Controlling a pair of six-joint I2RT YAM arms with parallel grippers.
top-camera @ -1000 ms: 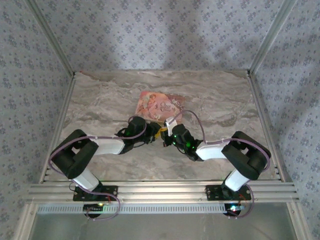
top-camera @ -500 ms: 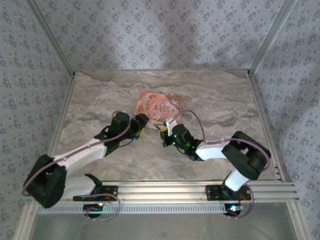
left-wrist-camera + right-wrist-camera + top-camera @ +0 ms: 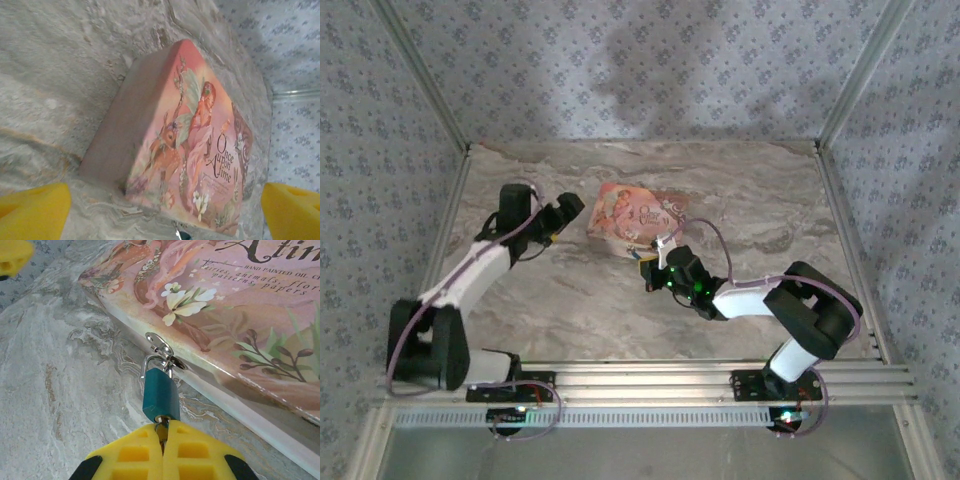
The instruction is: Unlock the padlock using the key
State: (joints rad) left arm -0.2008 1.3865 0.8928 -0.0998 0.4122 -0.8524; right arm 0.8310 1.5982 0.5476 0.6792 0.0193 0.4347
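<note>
Low centre, right wrist view: blue padlock [image 3: 161, 397] just at the fingertips [image 3: 135, 447].
Right gripper [image 3: 163, 435] clenched on the key [image 3: 161, 429] in its base; left gripper [image 3: 165, 202] spread wide, facing the pink box [image 3: 200, 125].

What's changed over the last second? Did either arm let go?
The left gripper opened and swung away from the middle to the left of the pink box; whether it released anything is unclear. The right gripper stayed shut on the key in the padlock.

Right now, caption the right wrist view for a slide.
Right tool shut below the blue padlock, its shackle hooked through a silver clasp on the pink box.
</note>
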